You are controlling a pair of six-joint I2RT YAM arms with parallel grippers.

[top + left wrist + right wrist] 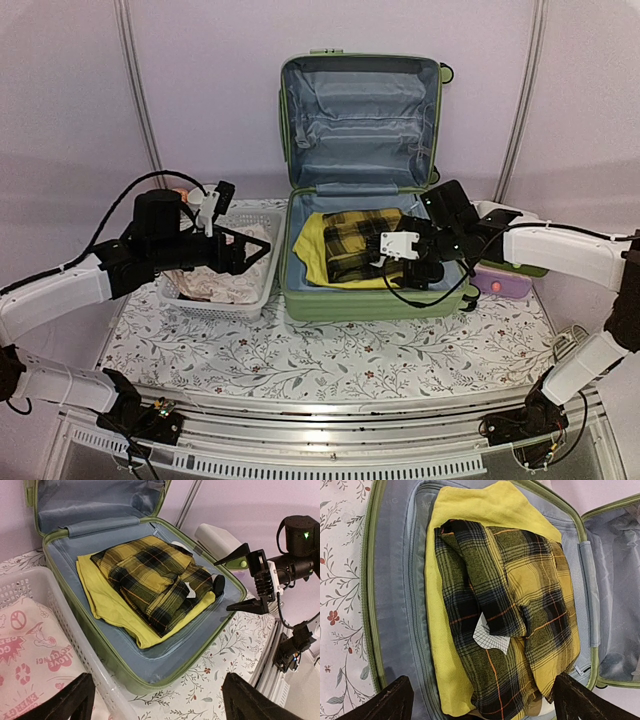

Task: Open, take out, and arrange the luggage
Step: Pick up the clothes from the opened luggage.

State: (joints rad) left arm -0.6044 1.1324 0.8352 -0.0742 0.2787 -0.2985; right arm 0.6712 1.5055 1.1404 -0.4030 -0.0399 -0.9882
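Closest to you, the two arm bases point(140, 415) are bolted at the near edge of the table point(300, 355), which wears a flowered cloth.

On your left, the white perforated basket point(215, 310) holds a pale cloth with pink printing point(30, 650). The left gripper point(250, 250) hangs over the basket's right half with its jaws spread wide, gripping nothing and pointing toward the suitcase.

The luggage point(345, 305) lies in the middle of the table, just right of the basket. It is open, with the lid standing upright against the back wall and showing its grey-blue lining. In the lower shell you have a yellow cloth point(305, 250) laid flat and a yellow-and-black plaid garment point(350, 240) folded on top of it. A small white tag point(490, 637) shows on the plaid.

The right gripper point(222, 586) is over the right side of that lower shell, above the plaid garment. Its fingers are fully apart and nothing is between them.

To the right of the luggage, a small purple and green box point(505, 280) sits partly hidden behind the right arm.
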